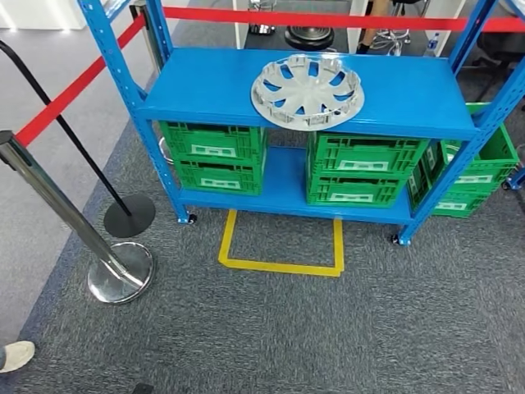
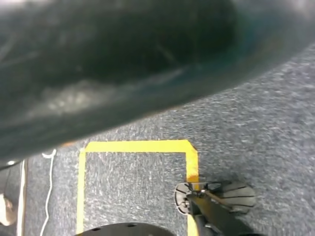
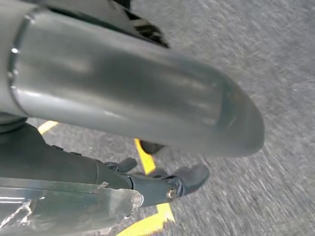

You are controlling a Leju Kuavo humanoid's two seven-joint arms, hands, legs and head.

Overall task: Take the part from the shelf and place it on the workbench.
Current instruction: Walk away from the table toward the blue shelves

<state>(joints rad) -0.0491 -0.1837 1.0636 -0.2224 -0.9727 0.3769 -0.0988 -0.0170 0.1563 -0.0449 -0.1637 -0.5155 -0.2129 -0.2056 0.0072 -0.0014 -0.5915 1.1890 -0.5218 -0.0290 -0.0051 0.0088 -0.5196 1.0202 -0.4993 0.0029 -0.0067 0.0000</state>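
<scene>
One silver hubcap [image 1: 308,90] lies flat on the upper board of the blue shelf [image 1: 204,90]. Four green crates [image 1: 216,153] sit below. Two stanchion bases [image 1: 120,272] stand left. Right hand [image 3: 174,184]: fingers apart, holding nothing; left hand's state cannot be told.

Four green crates [image 1: 218,154] occupy the centre of the frame, stacked in pairs, and further green crates [image 1: 480,176] stand at the right edge. A yellow tape outline [image 1: 281,246] is marked on the grey carpet [image 1: 309,328] at lower centre. At the left, a chrome stanchion [image 1: 120,272] and a black stanchion base [image 1: 130,215] stand near each other, with red barrier tape [image 1: 68,94] running to the upper left; a shoe [image 1: 15,356] appears at the lower-left corner.
</scene>
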